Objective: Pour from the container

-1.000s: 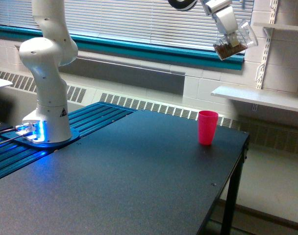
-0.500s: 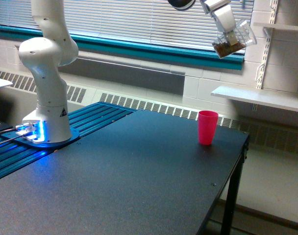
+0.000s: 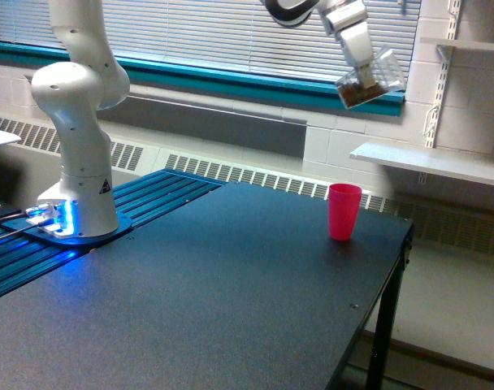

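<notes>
carrying, pour not begun
gripper (image 3: 362, 71) clamped on tilted cup (image 3: 371, 80), high above pink cup (image 3: 344, 211); next: tip further.

The container (image 3: 375, 77) looks clear glossy plastic, the pink cup (image 3: 344, 211) smooth plastic, the table (image 3: 206, 301) matt speckled black.

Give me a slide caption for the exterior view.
Claw holds clear cup of brown material tilted high above pink cup on black table.
</notes>
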Robot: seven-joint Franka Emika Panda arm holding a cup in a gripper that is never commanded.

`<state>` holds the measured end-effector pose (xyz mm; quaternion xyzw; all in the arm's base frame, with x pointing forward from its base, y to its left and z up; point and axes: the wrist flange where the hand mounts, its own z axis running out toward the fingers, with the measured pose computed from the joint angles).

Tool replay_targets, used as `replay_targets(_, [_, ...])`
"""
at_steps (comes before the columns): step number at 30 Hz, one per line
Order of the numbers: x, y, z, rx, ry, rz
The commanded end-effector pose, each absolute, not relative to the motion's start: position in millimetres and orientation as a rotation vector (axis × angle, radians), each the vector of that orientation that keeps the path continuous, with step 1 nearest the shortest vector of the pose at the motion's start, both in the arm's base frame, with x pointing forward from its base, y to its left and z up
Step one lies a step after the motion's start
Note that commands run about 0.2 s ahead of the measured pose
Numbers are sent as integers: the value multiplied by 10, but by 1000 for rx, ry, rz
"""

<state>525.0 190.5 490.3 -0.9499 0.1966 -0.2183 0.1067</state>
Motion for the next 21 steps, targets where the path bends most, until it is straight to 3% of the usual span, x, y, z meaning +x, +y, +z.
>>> replay_targets(1, [5065, 2104, 4793, -2804, 563, -622])
replay_targets(21, [4652, 2355, 4260, -2870, 544, -498])
